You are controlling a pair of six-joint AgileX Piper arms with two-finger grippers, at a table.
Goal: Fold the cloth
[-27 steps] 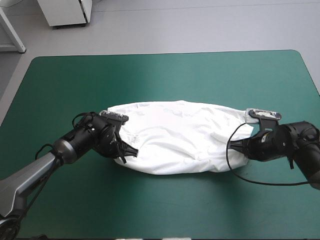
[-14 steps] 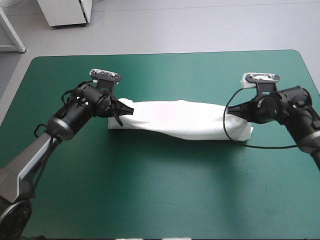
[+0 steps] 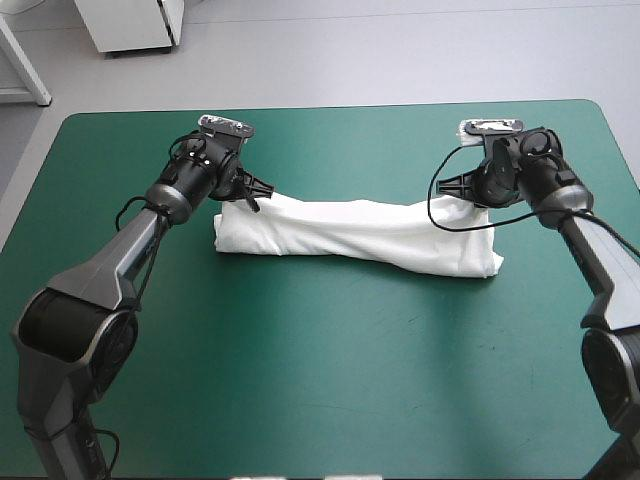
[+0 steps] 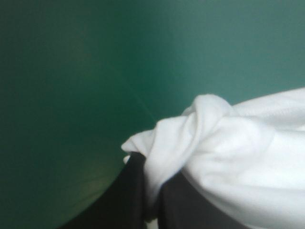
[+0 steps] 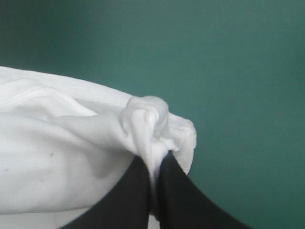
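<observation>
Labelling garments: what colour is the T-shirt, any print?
T-shirt plain white, no print visible; high view best.

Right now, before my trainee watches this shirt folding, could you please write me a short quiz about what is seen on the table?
1. True or false: the left tool and the right tool are both shut on the T-shirt.
2. Choose one. The T-shirt is: A) a crumpled heap; B) a long narrow band stretched between the two tools; C) spread fully flat.
3. Fill the gap: the table has a ___ cover.

Key: 1 true; 2 B; 3 teal-green.
</observation>
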